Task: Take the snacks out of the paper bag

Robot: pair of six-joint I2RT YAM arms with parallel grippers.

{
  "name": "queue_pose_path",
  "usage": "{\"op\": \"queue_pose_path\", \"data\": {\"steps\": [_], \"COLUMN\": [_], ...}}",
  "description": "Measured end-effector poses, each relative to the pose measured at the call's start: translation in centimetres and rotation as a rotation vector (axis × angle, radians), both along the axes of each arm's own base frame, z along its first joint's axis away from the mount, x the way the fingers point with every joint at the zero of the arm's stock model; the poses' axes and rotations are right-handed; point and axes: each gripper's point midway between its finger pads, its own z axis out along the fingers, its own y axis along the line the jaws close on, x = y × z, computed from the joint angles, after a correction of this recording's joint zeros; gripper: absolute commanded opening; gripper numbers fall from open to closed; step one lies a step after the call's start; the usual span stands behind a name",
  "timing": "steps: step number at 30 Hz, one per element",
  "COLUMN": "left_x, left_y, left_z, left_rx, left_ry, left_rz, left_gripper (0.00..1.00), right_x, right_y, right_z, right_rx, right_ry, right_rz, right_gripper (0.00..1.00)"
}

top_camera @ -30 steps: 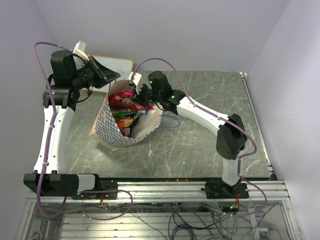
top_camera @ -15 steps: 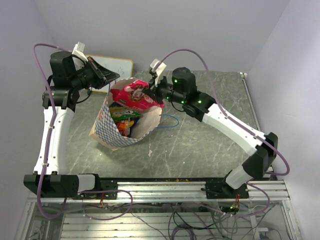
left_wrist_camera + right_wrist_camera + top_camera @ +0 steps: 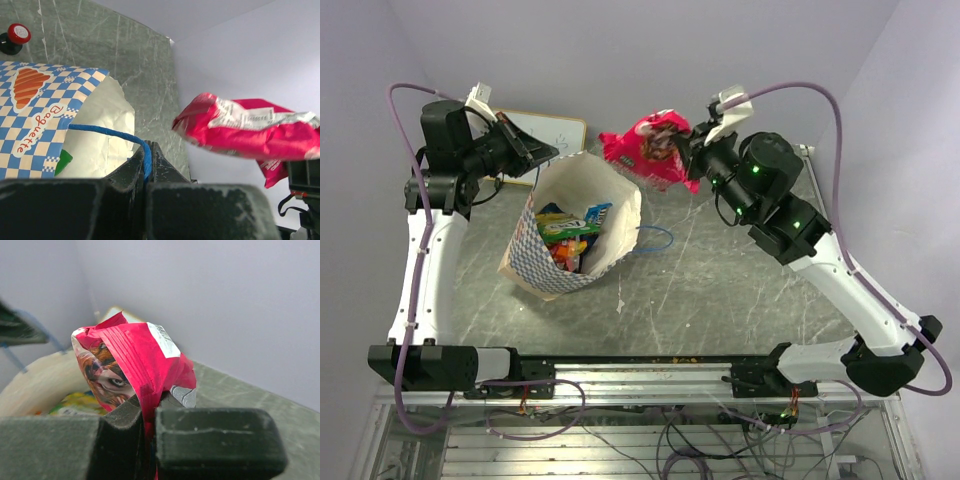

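The pink packet (image 3: 645,150) hangs in the air, pinched at one end by the right pincer (image 3: 688,155), whose jaws are closed tight on the foil. It sticks out to that pincer's left, above the table (image 3: 720,290). The paper bag (image 3: 545,268) stands open below and to the left of that pincer, with more snacks (image 3: 565,232) inside. The left pincer (image 3: 542,152) is clamped on the blue cord handle (image 3: 107,132) at the bag's far rim.

Top view: whiteboard (image 3: 563,133) half hidden behind left gripper (image 3: 550,152). Paper bag (image 3: 542,272) wall covers lower snacks (image 3: 565,232), count unclear. Right wrist: bag interior blurred, pink packet (image 3: 135,365) bottom buried in right gripper (image 3: 148,412). Left wrist: bag cut off at left edge.
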Motion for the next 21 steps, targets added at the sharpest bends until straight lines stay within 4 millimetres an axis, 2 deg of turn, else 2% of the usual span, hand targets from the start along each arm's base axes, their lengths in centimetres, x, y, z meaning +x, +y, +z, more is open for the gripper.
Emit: {"op": "queue_pose_path", "data": {"steps": [2,5,9,12,15,19,21], "left_x": [0.0,0.1,0.1,0.3,0.3,0.1,0.2], "left_y": [0.0,0.0,-0.1,-0.1,-0.2,-0.4,-0.4], "left_z": [0.0,0.0,-0.1,-0.3,-0.3,-0.3,-0.3], "left_rx": [0.000,-0.001,-0.010,-0.012,-0.014,-0.018,-0.018], "left_ry": [0.001,0.001,0.008,0.014,0.018,0.017,0.018], "left_rz": [0.000,0.001,-0.001,-0.003,-0.009,-0.021,-0.024], "left_gripper": [0.07,0.07,0.07,0.07,0.07,0.07,0.07], "right_x": [0.9,2.8,6.9,10.0,11.8,14.2,15.2], "right_y": [-1.9,-5.2,-11.8,-16.9,-20.9,-25.6,-28.3], "right_z": [0.9,0.8,-0.8,-3.4,-6.5,-11.7,-15.0], "right_rx": [0.003,-0.017,-0.064,-0.122,-0.206,-0.335,-0.426], "right_ry": [-0.014,-0.014,0.025,0.075,0.120,0.199,0.254], "right_rz": [-0.112,-0.290,-0.560,-0.756,-0.905,-1.069,-1.145], "right_gripper": [0.00,0.00,0.00,0.00,0.00,0.00,0.00]}}
